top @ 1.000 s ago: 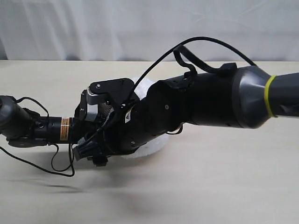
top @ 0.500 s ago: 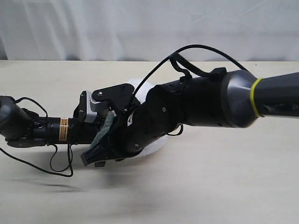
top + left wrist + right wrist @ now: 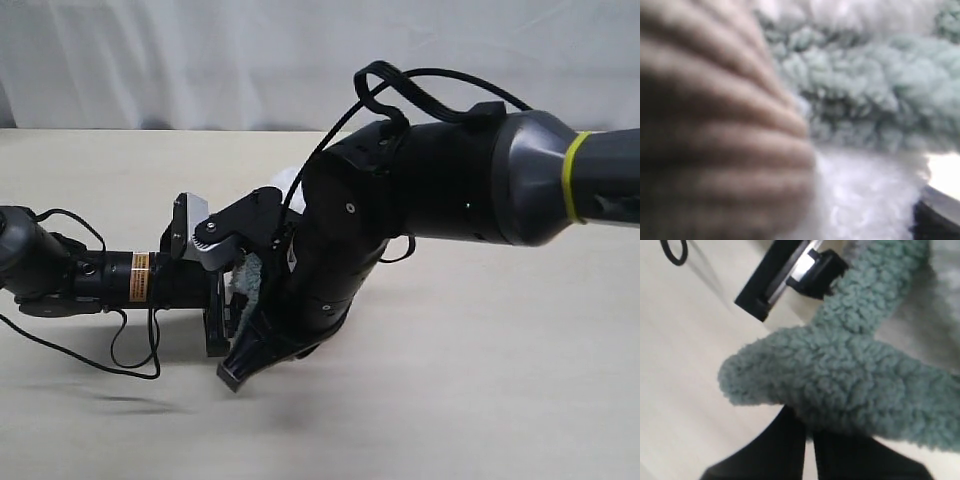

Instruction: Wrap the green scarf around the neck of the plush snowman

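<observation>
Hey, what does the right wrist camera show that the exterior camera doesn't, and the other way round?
Only the right wrist view: the scarf's rounded end, where two stretches of it meet, with the right gripper's jaws shut just beneath. Only the exterior view: the left arm and the right arm along their length, and the white curtain behind. Both: the scarf, only a small green patch in the exterior view, and the pale table.

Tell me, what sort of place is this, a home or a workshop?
Probably a robotics lab or test bench: a bare pale tabletop, a plain white curtain behind, and two cabled black robot arms, the left arm and right arm, at a green scarf and plush snowman.
</observation>
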